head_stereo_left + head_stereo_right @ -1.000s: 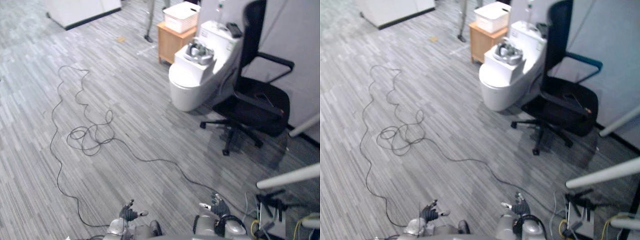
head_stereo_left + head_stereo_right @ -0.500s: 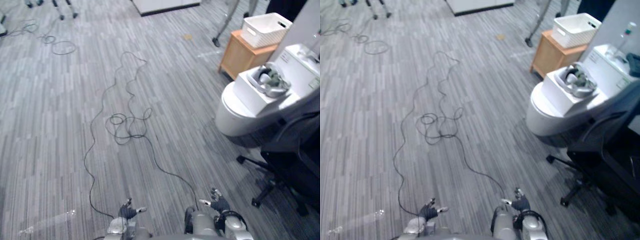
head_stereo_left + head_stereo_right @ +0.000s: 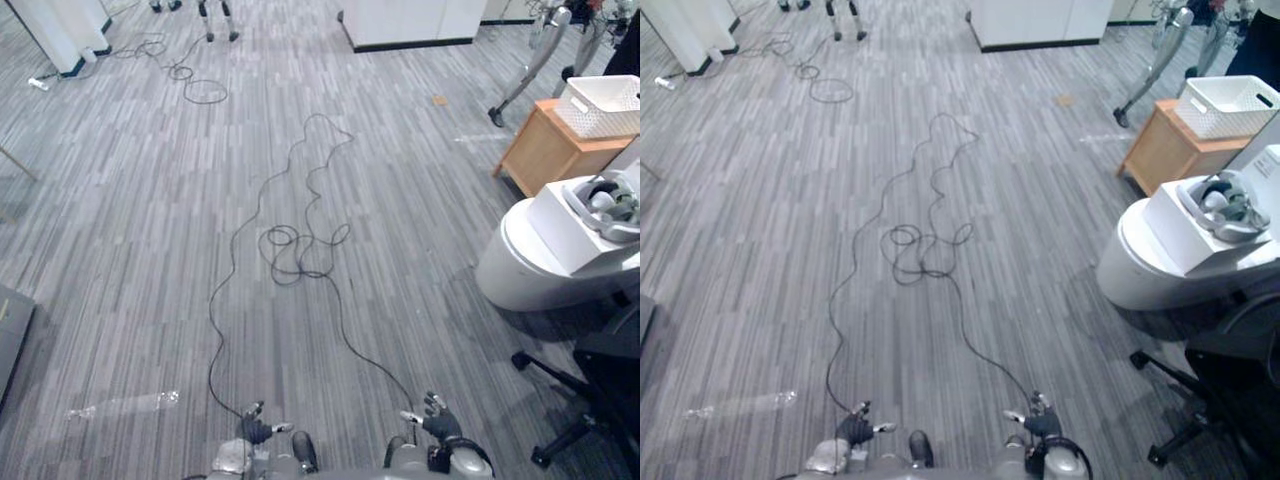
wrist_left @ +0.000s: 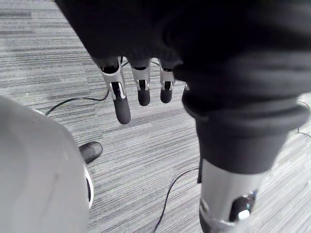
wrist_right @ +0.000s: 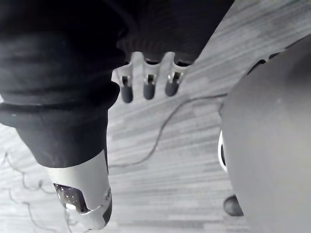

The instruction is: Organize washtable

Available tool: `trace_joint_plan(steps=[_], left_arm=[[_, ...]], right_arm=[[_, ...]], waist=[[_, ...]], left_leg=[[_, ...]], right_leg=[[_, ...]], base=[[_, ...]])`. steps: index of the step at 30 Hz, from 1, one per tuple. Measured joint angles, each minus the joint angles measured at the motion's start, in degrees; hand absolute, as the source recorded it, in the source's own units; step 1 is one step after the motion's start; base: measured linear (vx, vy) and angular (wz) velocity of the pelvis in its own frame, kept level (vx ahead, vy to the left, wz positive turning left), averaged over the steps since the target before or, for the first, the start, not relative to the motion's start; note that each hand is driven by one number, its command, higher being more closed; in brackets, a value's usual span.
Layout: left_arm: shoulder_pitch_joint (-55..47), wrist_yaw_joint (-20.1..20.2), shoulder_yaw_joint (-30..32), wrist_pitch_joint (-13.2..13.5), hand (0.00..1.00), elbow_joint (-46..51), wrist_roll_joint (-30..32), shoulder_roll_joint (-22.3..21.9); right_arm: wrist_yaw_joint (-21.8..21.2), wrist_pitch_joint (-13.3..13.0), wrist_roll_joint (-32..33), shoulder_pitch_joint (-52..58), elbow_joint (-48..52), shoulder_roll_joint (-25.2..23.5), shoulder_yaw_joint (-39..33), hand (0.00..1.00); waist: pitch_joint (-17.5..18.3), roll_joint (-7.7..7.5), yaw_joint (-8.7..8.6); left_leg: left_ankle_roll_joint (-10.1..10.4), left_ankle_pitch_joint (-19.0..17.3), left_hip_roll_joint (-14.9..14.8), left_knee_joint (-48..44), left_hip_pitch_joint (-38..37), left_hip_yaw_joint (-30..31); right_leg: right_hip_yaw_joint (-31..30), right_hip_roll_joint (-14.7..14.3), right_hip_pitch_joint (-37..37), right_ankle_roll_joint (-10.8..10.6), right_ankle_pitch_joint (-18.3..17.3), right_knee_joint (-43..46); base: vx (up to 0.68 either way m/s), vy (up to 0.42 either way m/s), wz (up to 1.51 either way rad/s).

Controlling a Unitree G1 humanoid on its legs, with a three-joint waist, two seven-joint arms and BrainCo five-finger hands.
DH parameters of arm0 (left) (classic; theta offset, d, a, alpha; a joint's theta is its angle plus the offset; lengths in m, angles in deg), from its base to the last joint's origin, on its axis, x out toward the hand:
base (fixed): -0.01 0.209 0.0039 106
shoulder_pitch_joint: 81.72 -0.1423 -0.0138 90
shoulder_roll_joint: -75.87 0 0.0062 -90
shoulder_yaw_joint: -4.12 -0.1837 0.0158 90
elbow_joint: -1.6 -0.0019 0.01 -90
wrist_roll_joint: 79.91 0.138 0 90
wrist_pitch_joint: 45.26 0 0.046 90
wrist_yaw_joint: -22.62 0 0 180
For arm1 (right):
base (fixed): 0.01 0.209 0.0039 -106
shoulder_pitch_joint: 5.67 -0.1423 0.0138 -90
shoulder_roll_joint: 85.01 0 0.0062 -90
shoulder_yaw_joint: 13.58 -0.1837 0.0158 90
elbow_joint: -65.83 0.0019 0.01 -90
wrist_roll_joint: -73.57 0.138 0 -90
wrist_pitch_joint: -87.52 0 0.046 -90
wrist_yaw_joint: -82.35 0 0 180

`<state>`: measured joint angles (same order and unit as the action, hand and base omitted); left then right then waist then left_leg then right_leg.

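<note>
My left hand at 7 o'clock and right hand at 5 hang with fingers straight and relaxed, holding nothing. I judge this is the approach. The toilet and basket sit at 2 o'clock (likely the wash corner), but I have been turning left, away from them.

floor – matt grey, striped; toilet smooth glossy white; cabinet light wood; basket white plastic – bottle clear plastic.
</note>
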<state>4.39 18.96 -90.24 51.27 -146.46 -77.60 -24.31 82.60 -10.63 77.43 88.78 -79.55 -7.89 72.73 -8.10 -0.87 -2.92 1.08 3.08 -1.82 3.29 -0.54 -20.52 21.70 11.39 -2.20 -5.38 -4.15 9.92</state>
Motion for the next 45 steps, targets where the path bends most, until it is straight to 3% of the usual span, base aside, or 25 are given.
trace_joint_plan(steps=[18, 19, 24, 38, 40, 43, 45], left_arm=[[0.6, 0.1, 2.2, 0.0, 0.00, -2.5, 0.6, -0.3], [1.2, 1.1, 2.2, -0.1, 0.00, -3.7, 1.9, -1.1], [1.2, 1.1, 2.2, -0.1, 0.00, -3.7, 1.9, -1.1], [1.6, 1.1, 5.0, -0.1, 0.00, -4.8, -0.6, -0.9], [1.6, 1.1, 5.0, -0.1, 0.00, -4.6, -1.3, -0.9], [1.5, 1.1, 5.1, 0.0, 0.00, -4.3, -4.1, -0.2], [1.1, 1.1, 5.2, -0.1, 0.00, -4.4, -4.5, 0.0]], right_arm=[[0.0, 2.1, -4.7, -2.5, -5.1, -0.3, 0.0, 0.00], [-0.2, 2.4, -6.8, -4.1, -7.4, 0.3, 0.0, 0.00], [-0.2, 2.4, -6.8, -4.1, -7.4, 0.3, 0.0, 0.00], [-0.4, 2.5, 2.4, -2.9, -7.4, -0.6, -6.0, 0.00], [-0.4, 2.5, 2.4, -3.0, -7.3, -0.6, -6.1, 0.00], [-0.4, 2.5, 2.4, -2.9, -6.4, -1.3, -7.1, 0.00], [-0.4, 2.5, 2.3, -2.5, -6.2, -1.4, -7.0, 0.00]], waist=[[1.3, -0.52, 0.53], [1.3, 0.66, 0.60], [1.3, 0.62, 0.57], [1.5, 0.04, 0.73], [1.5, 0.05, 1.04], [1.1, -1.44, 0.97], [1.0, -1.62, 0.79]], left_leg=[[-0.5, 1.4, -0.2, 2.6, -1.6, 2.5], [-0.3, 1.2, -0.3, 2.6, -2.9, 3.2], [-0.3, 1.2, -0.3, 2.6, -2.8, 3.2], [-0.2, 0.0, -0.4, 2.3, -0.9, 0.4], [-0.5, -1.0, -0.1, 2.1, -0.8, 0.5], [-1.5, -4.2, 2.1, -0.8, 0.1, 2.0], [-2.3, -5.8, 2.7, -1.6, 0.0, 3.5]], right_leg=[[-1.3, -3.3, 4.0, 0.9, 2.5, -6.4], [-2.6, -4.3, 6.1, 0.8, 2.8, -9.2], [-2.6, -4.3, 6.0, 0.8, 2.8, -9.2], [-6.2, -4.6, 2.7, 0.7, 2.8, -8.8], [-6.1, -3.7, 1.5, 0.1, 1.0, -6.1], [-5.6, 0.9, -2.5, -1.9, -5.4, 5.6], [-6.3, 2.6, -3.8, -2.0, -6.0, 11.8]], base=[[-0.01, 0.002, 0.03], [0.00, 0.000, 0.00], [0.00, 0.000, 0.00], [0.03, 0.000, -0.11], [0.05, 0.033, 0.04], [0.07, 0.056, 0.30], [0.13, 0.051, 0.41]])
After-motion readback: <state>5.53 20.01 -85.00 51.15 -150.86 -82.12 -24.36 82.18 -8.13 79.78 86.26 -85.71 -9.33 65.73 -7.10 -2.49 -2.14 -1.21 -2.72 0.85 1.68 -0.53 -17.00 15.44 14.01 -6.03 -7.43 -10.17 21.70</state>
